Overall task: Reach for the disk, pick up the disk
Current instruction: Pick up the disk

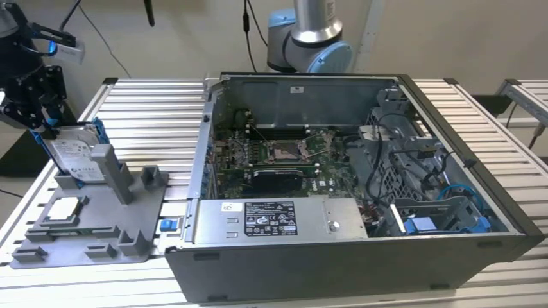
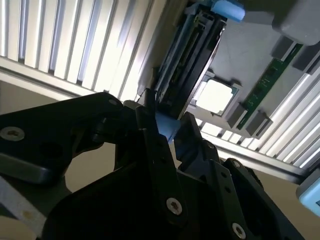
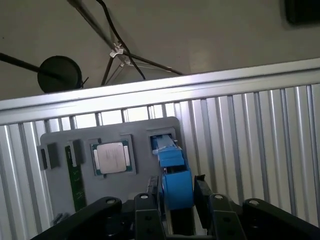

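The disk (image 1: 73, 156), a silver drive with a white label and blue side rails, stands on edge in a slot of the grey holder tray (image 1: 102, 218) at the exterior view's left. My gripper (image 1: 45, 123) hangs over its upper end. In both wrist views the two black fingers press against either side of the blue rail (image 3: 176, 185) at the drive's end, so the gripper (image 3: 177, 196) is shut on it. The second wrist view looks along the drive's edge (image 2: 187, 60), with the blue rail (image 2: 165, 128) pinched between the fingers (image 2: 150, 135). The drive's lower end sits in the holder.
A square silver chip (image 3: 112, 158) and a green memory stick (image 3: 76, 176) lie in the same grey tray. An open computer case (image 1: 342, 186) fills the middle of the slatted metal table (image 1: 154, 115). The arm's base (image 1: 308, 38) stands behind the case.
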`<state>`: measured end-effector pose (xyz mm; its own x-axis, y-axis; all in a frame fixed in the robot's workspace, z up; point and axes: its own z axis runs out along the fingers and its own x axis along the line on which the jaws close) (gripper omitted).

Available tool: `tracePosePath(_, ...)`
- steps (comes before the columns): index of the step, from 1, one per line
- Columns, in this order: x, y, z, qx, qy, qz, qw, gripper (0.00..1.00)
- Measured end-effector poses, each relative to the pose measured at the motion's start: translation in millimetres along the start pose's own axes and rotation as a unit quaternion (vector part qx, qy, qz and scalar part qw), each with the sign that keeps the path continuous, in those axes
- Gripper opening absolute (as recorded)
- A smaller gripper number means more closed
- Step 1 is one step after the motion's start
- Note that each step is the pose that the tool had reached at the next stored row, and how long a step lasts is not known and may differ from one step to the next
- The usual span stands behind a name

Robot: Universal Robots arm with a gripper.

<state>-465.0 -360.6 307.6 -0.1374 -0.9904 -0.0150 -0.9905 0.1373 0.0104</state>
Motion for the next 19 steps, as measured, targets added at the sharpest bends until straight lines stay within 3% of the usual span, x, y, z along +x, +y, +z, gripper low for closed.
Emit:
tracePosePath(13,0.4,0.9,23.4,-0.0003,-0.0002,-0.05,0.9988,1.0)
tracePosePath(19,0.4,0.9,25.0,-0.0004,-0.0003,-0.05,0.9987,1.0)
